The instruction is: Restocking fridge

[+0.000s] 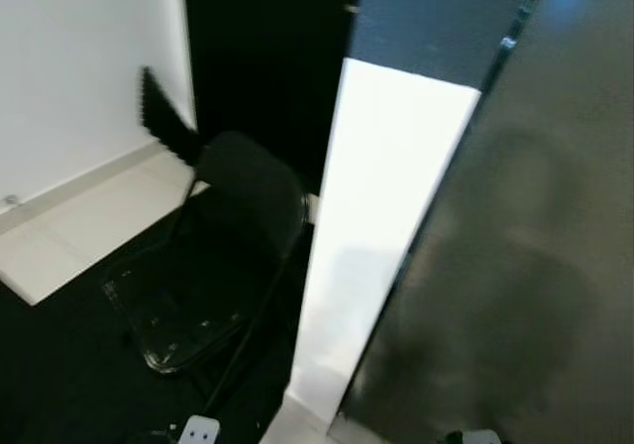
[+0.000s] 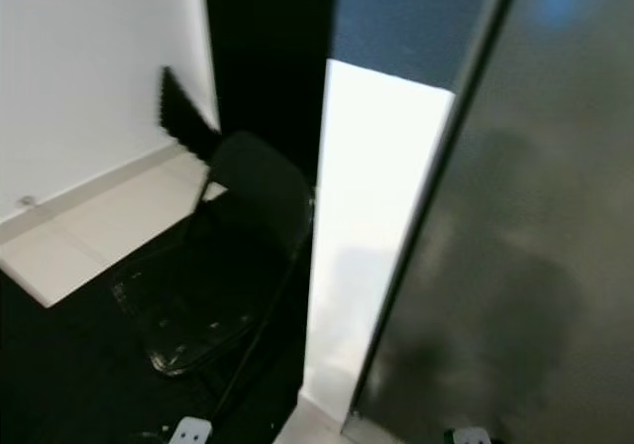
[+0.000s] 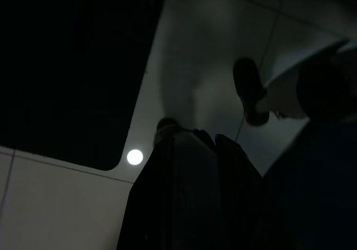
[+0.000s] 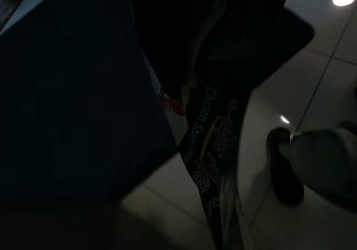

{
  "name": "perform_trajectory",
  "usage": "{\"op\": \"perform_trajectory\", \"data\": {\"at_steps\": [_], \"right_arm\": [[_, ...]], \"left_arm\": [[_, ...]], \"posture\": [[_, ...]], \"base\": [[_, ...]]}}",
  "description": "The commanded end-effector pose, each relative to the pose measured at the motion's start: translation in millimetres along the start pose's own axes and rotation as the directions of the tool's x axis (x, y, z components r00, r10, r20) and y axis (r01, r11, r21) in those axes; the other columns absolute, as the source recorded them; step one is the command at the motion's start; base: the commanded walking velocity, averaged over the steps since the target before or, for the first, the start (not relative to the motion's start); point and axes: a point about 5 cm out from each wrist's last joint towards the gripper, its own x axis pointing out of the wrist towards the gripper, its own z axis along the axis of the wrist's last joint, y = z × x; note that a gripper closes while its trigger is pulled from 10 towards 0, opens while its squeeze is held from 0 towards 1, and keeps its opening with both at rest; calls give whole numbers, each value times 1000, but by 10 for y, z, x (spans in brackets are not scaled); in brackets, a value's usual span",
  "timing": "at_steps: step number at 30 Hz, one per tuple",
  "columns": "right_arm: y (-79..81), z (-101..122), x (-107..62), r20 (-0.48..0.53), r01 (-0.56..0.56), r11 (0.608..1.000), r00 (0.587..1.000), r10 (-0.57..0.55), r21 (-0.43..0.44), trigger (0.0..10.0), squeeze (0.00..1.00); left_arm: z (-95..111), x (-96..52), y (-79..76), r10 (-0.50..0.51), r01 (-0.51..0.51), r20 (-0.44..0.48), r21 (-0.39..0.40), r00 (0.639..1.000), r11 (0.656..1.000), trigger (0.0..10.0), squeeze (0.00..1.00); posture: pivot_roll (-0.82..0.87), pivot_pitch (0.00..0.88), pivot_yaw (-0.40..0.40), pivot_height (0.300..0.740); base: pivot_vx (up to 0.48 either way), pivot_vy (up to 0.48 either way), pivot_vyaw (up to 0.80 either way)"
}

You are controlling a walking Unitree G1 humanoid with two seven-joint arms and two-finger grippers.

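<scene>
I see my right tool [image 4: 215,88] clamped on a dark packet [image 4: 215,149] above the tiled floor [image 4: 312,66]; left tool [image 3: 195,144] state undeterminable, fridge door [image 1: 515,266] ahead.

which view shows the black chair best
The left eye view shows the black chair best: backrest, glossy seat and legs are all in frame against the dark mat. The right eye view shows the same chair, equally whole but slightly shifted. The dark wrist views give nothing recognisable of it.

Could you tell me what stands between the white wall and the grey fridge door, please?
A black chair on a dark mat, then a bright white panel beside the fridge door, in both eye views.
</scene>
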Motion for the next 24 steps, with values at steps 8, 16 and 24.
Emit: {"op": "perform_trajectory", "data": {"at_steps": [8, 16, 24], "right_arm": [[-29, 21, -1, 5, 1, 1000, 1000, -1, 20, 10000, 0], [-18, 6, -1, -1, -4, 1000, 1000, 4, 26, 10000, 0], [-5, -8, -1, -5, -11, 1000, 1000, 11, 29, 10000, 0]], "left_arm": [[-149, -18, -43, -19, 18, -58, -6, 998, 1000, 10000, 0], [-146, -19, -38, -19, 19, -58, -4, 998, 1000, 10000, 0], [-145, -19, -38, -23, 22, -58, -3, 998, 1000, 10000, 0]], "posture": [[68, 0, -56, 740], [68, 0, -56, 740], [68, 0, -56, 740]], "base": [[0, 0, -800], [0, 0, -800], [0, 0, -800]]}}
